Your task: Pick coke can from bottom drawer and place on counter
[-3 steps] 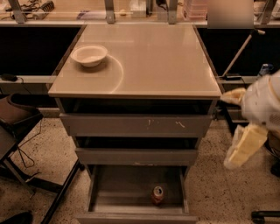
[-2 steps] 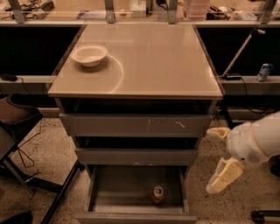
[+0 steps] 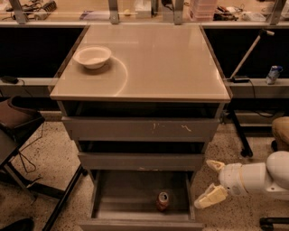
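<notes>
The coke can [image 3: 163, 201] is small and red with a silver top. It stands upright in the open bottom drawer [image 3: 122, 194], near its front and right of centre. My gripper [image 3: 209, 182] is low at the right, just outside the drawer's right side, level with the can and to its right. Its two cream fingers [image 3: 210, 196] are spread apart and hold nothing. The beige counter [image 3: 153, 63] tops the grey cabinet, with a faint curved ring mark.
A white bowl [image 3: 92, 57] sits on the counter's back left. The two upper drawers [image 3: 140, 128] are slightly open. A dark chair [image 3: 18, 122] stands at the left. A cluttered shelf [image 3: 144, 9] runs along the back. A leaning pole [image 3: 246, 56] stands at the right.
My arm has come down and leftward from beside the cabinet's right side to the level of the bottom drawer. The can and bowl have not moved.
</notes>
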Action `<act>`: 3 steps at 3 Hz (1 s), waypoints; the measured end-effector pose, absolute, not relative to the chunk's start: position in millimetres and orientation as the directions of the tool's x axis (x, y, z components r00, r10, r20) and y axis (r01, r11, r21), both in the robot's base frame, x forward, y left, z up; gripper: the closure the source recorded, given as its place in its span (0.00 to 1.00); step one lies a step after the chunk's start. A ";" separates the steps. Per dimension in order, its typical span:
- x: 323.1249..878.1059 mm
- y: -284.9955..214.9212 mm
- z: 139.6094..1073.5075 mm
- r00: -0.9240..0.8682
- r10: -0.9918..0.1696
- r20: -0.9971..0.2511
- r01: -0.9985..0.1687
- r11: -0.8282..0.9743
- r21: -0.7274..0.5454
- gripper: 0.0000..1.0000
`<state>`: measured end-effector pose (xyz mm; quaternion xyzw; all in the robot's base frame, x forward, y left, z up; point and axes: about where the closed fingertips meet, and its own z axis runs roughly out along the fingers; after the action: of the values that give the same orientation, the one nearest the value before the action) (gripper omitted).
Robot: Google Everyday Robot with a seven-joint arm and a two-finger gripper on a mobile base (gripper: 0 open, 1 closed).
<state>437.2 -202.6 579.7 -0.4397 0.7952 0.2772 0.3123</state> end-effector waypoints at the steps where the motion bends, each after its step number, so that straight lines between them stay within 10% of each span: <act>1: 430.5 -193.7 541.6 -0.463 -0.486 -0.741 -0.858 0.454 0.238 0.00; 3: 433.8 -161.7 513.0 -0.513 -0.330 -0.793 -0.784 0.556 0.276 0.00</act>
<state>433.8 -161.7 513.0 -0.3444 0.8082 0.3213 0.3534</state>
